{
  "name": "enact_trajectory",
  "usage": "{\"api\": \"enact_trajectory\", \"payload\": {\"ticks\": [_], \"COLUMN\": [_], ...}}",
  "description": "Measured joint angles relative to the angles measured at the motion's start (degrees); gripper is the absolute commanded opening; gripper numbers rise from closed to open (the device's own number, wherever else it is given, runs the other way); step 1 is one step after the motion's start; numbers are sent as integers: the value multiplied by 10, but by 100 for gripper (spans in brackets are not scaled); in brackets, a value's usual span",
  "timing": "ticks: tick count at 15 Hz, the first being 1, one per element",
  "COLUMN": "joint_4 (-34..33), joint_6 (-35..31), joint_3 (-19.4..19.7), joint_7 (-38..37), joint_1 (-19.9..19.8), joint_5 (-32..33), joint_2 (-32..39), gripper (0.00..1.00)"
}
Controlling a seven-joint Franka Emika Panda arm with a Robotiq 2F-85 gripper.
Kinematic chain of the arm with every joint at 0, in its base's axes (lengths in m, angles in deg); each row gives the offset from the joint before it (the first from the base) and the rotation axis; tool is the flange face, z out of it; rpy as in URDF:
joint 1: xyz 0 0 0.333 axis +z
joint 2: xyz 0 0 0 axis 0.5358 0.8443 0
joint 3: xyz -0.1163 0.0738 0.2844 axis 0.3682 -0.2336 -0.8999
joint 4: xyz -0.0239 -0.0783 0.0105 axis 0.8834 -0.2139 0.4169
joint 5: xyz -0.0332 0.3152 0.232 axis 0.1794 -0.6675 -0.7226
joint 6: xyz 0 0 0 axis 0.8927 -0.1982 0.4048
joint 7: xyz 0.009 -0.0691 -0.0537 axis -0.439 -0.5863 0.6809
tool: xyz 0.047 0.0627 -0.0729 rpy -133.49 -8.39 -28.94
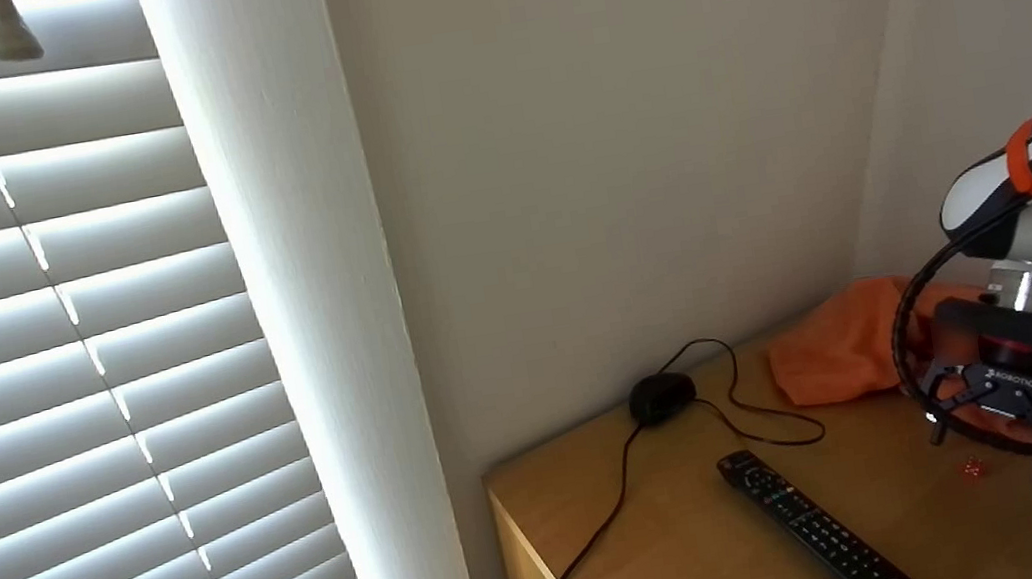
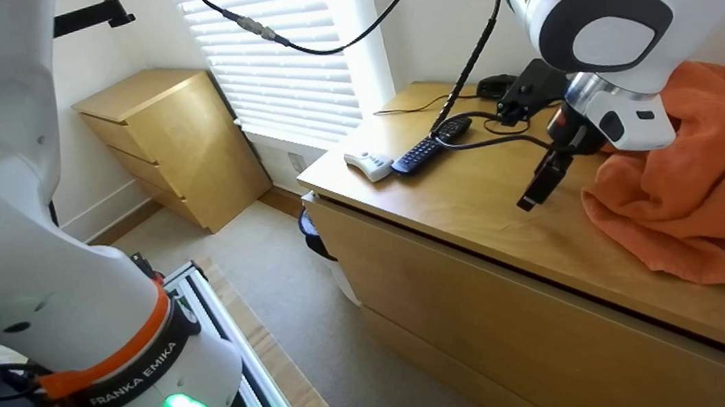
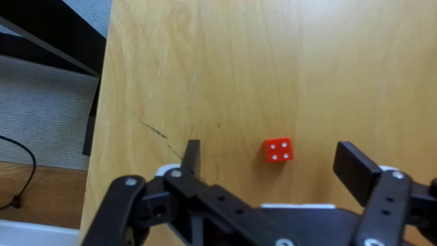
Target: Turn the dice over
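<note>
A small red die with white pips lies on the wooden dresser top; four pips face up in the wrist view. The die also shows in an exterior view. My gripper is open and empty above the die. In the wrist view the die lies between the two fingers, apart from both. In both exterior views the gripper points down with its fingertips above the dresser top. The die cannot be made out in an exterior view, where the gripper is in front.
A crumpled orange cloth lies beside and behind the gripper. A black remote, a white device and a small black device with a cable sit on the dresser. The dresser's edge runs left of the die.
</note>
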Motion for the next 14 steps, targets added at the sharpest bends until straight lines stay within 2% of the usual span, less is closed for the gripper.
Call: {"api": "enact_trajectory", "payload": {"ticks": [1, 3, 5, 6, 7, 11, 12, 14], "joint_4": [-2, -6, -11, -14, -17, -22, -23, -23], "joint_6": [0, 0, 0, 0, 0, 0, 0, 1], "joint_3": [0, -1, -2, -2, -3, -3, -4, -4], "joint_7": [4, 9, 12, 14, 16, 22, 23, 23], "joint_1": [0, 0, -1, -2, -3, -5, -5, -5], "joint_5": [-2, -7, -9, -12, -14, -21, -21, -22], "joint_2": [3, 7, 12, 13, 13, 13, 13, 13], "gripper": [95, 79, 55, 49, 35, 6, 1, 5]}}
